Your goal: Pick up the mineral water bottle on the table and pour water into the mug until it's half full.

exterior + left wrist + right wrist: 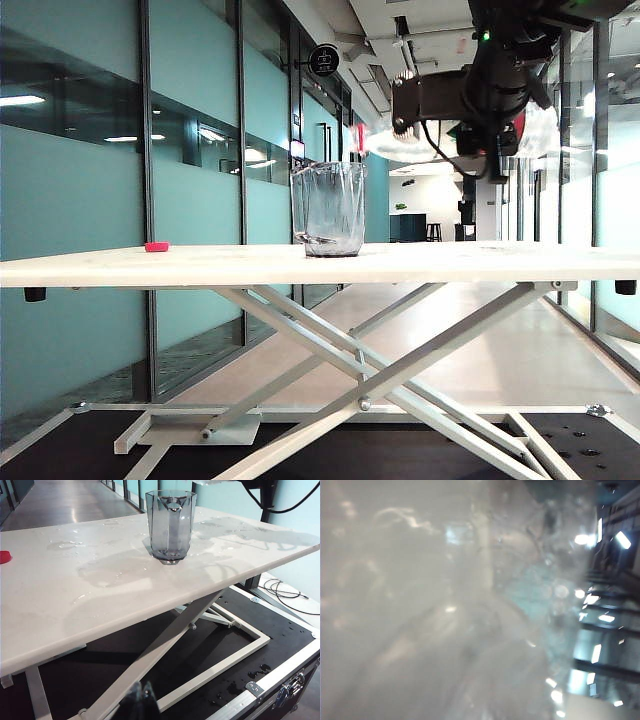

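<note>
Blurred clear plastic fills the right wrist view: the bottle (445, 605) lies right against that camera, so the right claw's fingers are hidden, though the bottle hangs from that arm, so the claw is pinching it. From the exterior view the right claw (500, 125) hangs high at about two o'clock from the mug, above the desk, with the bottle (535, 125) tipped over beside it, a strip of red label showing; no writing can be read.

Largest is the desk (480, 262), a long white top on crossed white legs, its near edge running across the whole exterior view. Its top is wet with puddles and drops around the mug, seen from the left wrist view, and otherwise mostly bare on both sides.

Next comes the mug (329, 208), upright near the middle of the desk, clear and faceted with a dark base. How much water it holds cannot be told.

Smallest is a red cap (157, 246), far off at nine o'clock from the mug, near the desk's left end.

Left claw (141, 702): only a dark tip shows, low beneath the desk edge; it is shut and empty.
</note>
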You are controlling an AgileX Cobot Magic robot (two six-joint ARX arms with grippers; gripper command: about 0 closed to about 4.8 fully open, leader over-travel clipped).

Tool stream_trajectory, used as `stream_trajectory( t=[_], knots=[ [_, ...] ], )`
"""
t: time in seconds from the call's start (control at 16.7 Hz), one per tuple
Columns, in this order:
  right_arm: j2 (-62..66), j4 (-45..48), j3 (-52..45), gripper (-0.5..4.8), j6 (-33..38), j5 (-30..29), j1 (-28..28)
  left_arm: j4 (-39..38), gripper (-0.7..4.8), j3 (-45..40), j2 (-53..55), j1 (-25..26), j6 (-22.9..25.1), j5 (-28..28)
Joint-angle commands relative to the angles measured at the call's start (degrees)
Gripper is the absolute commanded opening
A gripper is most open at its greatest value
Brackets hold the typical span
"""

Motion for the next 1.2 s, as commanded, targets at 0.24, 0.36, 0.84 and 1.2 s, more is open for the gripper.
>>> stream_trajectory(
  t=[0.24, 0.36, 0.84, 1.2],
  knots=[
    [-0.6, 4.7, 0.7, 1.48, -6.6, 0.6, 0.2, 0.5, -0.05, 0.1, 0.0, 0.0, 0.3, 0.2],
    [-0.6, 5.1, 0.7, 1.48, -8.0, 0.6, 0.2, 0.5, -0.05, 0.1, 0.0, 0.0, 0.3, 0.2],
    [-0.7, 6.7, 0.7, 1.48, -9.2, 1.9, 0.2, 0.5, -0.05, 0.1, 0.0, 0.0, 0.3, 0.2],
    [-0.6, 5.6, 0.7, 1.48, -8.6, 1.7, 0.2, 0.5, -0.05, 0.1, 0.0, 0.0, 0.3, 0.2]
  ],
)
